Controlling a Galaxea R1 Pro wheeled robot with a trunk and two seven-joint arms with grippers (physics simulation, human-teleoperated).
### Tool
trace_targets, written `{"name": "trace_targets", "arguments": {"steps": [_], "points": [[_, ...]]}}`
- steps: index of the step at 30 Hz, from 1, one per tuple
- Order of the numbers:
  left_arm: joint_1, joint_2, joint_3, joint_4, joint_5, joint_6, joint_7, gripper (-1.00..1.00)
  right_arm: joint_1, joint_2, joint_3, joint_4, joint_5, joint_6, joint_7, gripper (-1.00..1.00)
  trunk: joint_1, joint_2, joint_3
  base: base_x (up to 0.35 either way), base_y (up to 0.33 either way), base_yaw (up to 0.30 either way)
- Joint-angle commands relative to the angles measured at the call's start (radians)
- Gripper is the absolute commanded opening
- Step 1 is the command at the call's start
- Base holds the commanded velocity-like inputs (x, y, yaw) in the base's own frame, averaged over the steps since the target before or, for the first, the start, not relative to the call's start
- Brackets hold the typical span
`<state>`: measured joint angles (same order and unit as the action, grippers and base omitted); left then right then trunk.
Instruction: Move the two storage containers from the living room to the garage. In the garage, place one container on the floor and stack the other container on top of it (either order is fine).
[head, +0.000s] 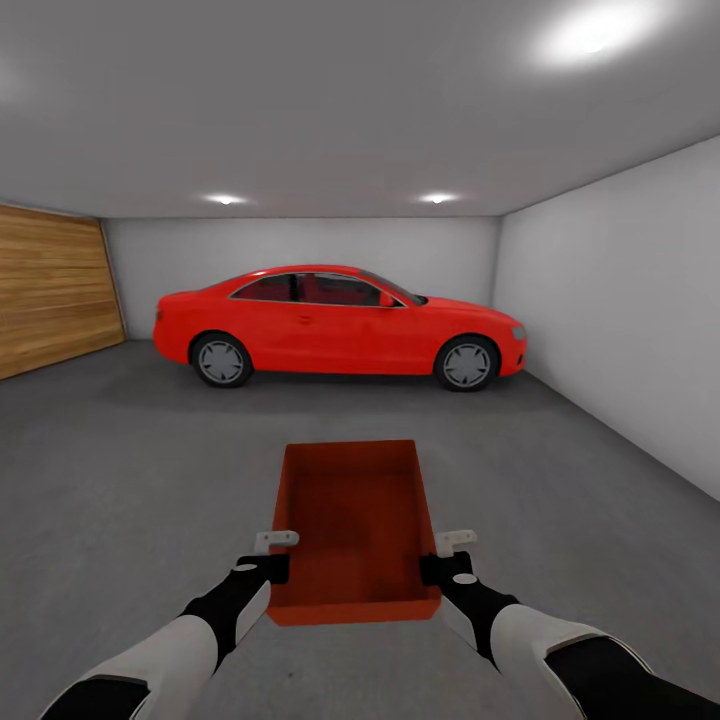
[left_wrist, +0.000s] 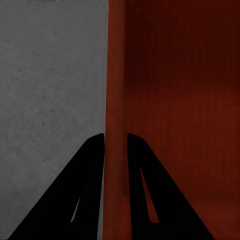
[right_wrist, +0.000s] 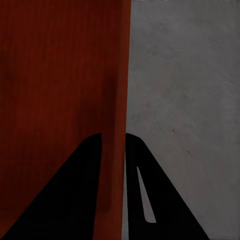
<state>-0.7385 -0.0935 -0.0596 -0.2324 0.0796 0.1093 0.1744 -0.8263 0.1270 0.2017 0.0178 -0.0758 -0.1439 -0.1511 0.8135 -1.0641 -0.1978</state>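
Observation:
An orange-red storage container (head: 355, 525) with no lid is held out in front of me, above the grey concrete floor (head: 140, 470) of the garage. My left gripper (head: 275, 555) is shut on its left wall, one finger inside and one outside, as the left wrist view shows with the container wall (left_wrist: 116, 100) between the black fingers (left_wrist: 85, 190). My right gripper (head: 445, 557) is shut on the right wall (right_wrist: 120, 90) in the same way. The bin is empty inside.
A red car (head: 340, 325) is parked across the far end of the garage. An orange-wood door (head: 50, 295) covers the left wall. A white wall (head: 620, 330) runs along the right. Open concrete lies between me and the car.

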Motion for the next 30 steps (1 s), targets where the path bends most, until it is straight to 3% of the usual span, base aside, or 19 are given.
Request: {"name": "trace_targets", "arguments": {"steps": [1,30], "points": [[-0.001,0.0,0.024,-0.005,-0.018,-0.013,0.027,-1.0,-0.001,0.031,-0.025,0.004,-0.004,-0.002,0.015,-1.0,0.001,-0.001,-0.001,0.321,0.0,0.0],[-0.001,0.002,0.041,-0.002,-0.017,-0.013,0.027,-1.0,-0.001,0.031,-0.025,0.004,-0.004,-0.003,0.015,-1.0,0.001,-0.001,-0.001,0.321,0.0,0.0]]}}
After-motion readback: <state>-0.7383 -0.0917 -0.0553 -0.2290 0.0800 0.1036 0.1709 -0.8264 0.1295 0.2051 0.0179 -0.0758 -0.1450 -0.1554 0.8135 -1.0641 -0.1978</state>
